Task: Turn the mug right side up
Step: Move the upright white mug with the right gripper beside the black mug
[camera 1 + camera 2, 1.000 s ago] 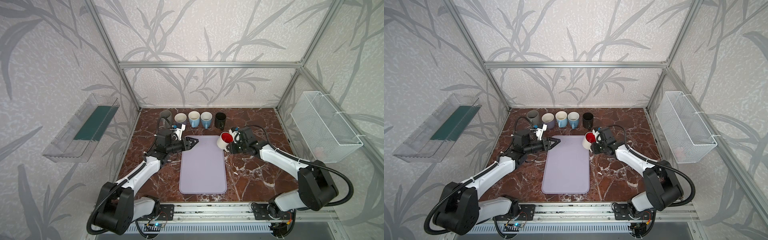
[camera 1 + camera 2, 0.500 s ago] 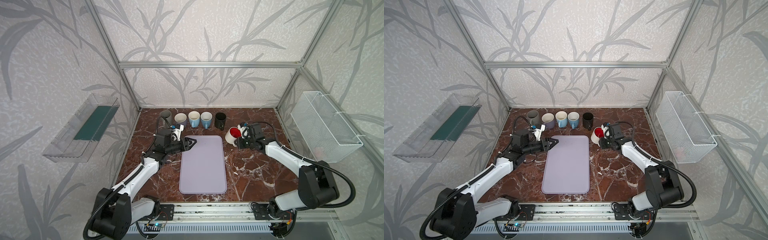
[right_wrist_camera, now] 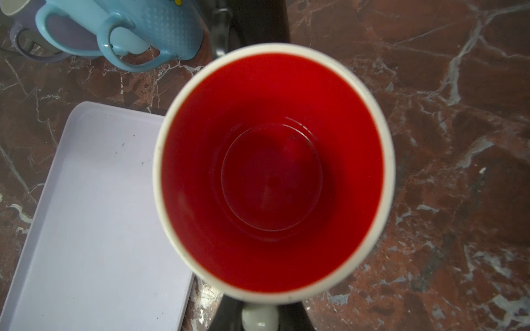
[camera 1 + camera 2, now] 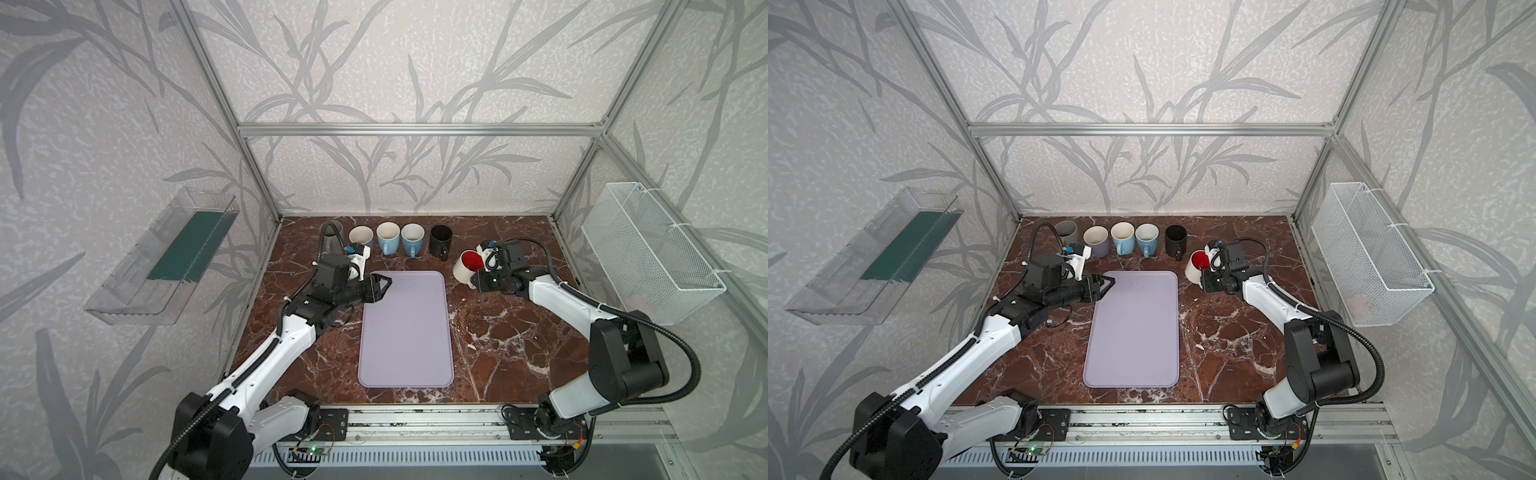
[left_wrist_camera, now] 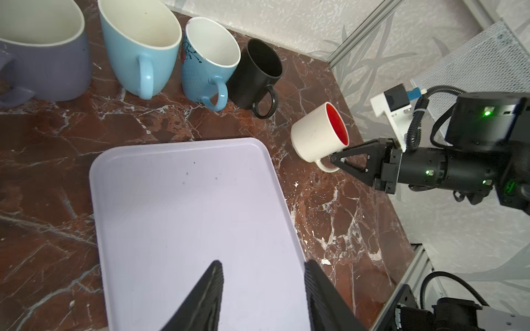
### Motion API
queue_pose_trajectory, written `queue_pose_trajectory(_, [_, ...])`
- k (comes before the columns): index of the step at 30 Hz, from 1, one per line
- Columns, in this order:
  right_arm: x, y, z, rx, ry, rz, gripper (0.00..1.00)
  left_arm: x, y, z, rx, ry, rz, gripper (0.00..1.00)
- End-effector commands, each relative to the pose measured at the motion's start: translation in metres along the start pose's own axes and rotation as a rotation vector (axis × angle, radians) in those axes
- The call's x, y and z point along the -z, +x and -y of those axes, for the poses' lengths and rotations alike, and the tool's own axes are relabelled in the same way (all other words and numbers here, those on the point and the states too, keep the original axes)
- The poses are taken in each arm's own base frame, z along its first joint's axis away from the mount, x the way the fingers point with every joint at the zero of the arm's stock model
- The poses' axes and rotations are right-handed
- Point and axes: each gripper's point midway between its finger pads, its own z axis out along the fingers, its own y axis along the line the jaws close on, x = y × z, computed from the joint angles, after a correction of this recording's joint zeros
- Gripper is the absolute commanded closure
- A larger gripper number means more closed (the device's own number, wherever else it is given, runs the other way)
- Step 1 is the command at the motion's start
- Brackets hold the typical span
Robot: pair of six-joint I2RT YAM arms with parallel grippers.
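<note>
Top view has the right gripper (image 4: 478, 282) pinched on the mug (image 4: 461, 272) by its handle (image 4: 469, 285), mug at its ten o'clock, red mouth tilted toward two o'clock, not upright yet.

Tray (image 4: 405, 332) flat at table (image 4: 498, 332) centre, row of five mugs (image 4: 387, 237) upright behind it along the back edge, sixth mug (image 4: 466, 269) tilted just right of the tray's far corner, on right gripper (image 4: 478, 279), left gripper (image 4: 384, 286) over the tray's far left corner, basket (image 4: 648, 253) on right wall.
</note>
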Motion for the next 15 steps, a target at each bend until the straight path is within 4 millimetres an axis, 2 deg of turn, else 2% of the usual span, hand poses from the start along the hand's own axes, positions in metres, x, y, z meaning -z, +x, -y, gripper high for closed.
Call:
queue_pose_trajectory(1, [0.006, -0.038, -0.003, 0.038, -0.007, 0.099, 1.00, 0.008, -0.003, -0.010, -0.063, -0.121, 0.003, 0.51])
queue_pose_trajectory(15, [-0.014, -0.066, 0.011, 0.082, 0.069, 0.100, 1.00, 0.012, 0.001, -0.012, -0.107, -0.164, -0.018, 0.51])
